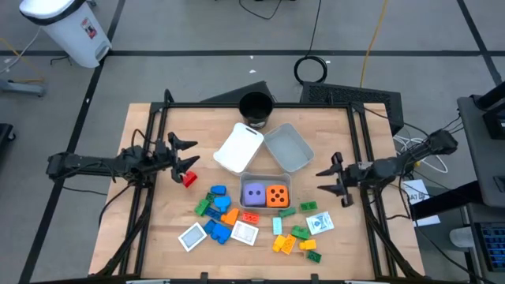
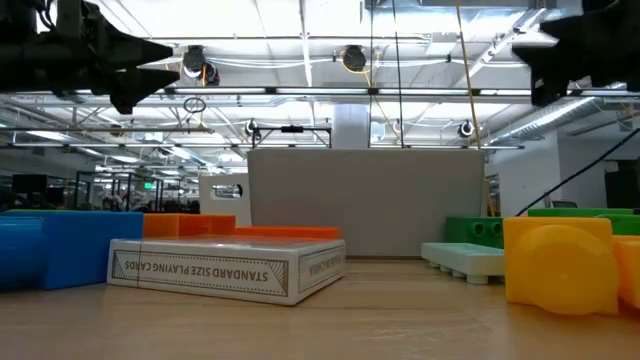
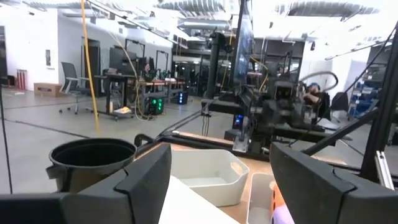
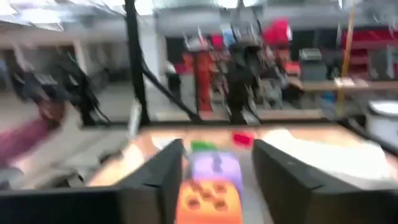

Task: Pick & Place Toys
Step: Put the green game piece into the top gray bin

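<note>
The right gripper (image 1: 330, 182), part open and empty, sat just right of the orange die (image 1: 276, 196), nearer than the open, empty left gripper (image 1: 188, 154).

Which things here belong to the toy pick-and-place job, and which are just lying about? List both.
Job:
purple die and orange die, both in the grey tray
small plastic blocks
red block off by itself
boxes of playing cards

Lying about:
black cup
white tray
empty grey tray
</note>
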Robot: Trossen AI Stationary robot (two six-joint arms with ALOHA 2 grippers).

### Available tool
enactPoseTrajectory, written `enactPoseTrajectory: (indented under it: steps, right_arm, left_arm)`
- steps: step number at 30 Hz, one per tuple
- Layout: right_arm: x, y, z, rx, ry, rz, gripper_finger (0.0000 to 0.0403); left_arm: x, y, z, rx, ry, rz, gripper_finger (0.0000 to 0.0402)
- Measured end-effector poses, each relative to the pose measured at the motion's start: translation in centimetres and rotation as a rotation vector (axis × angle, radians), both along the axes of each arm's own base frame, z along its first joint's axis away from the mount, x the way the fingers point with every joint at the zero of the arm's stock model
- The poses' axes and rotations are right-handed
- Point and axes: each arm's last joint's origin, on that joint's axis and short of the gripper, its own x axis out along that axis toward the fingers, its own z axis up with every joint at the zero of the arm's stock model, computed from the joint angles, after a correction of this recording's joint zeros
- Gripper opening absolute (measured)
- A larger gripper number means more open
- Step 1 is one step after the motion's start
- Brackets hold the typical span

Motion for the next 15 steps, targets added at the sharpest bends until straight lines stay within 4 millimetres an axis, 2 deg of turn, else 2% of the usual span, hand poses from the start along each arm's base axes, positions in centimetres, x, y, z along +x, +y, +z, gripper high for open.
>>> enactPoseTrajectory:
  steps: [3, 6, 11, 15]
  right_arm:
    - [1.1, 0.5, 0.9, -0.044, 0.101, -0.009, 0.0235]
    - [2.5, 1.2, 1.6, -0.070, 0.221, -0.010, 0.0263]
    - [4.5, 2.1, 0.1, -0.096, 0.526, -0.024, 0.0273]
    - [5.0, 3.3, -2.9, -0.067, 0.755, 0.075, 0.0265]
  left_arm:
    - [0.0, 0.0, 0.0, 0.001, 0.004, 0.000, 0.0278]
    - [0.0, 0.0, -0.1, 0.003, 0.009, 0.001, 0.0278]
    - [0.0, 0.0, -0.1, 0.035, 0.017, 0.008, 0.0278]
    - [0.0, 0.0, -0.1, 0.074, 0.029, 0.016, 0.0278]
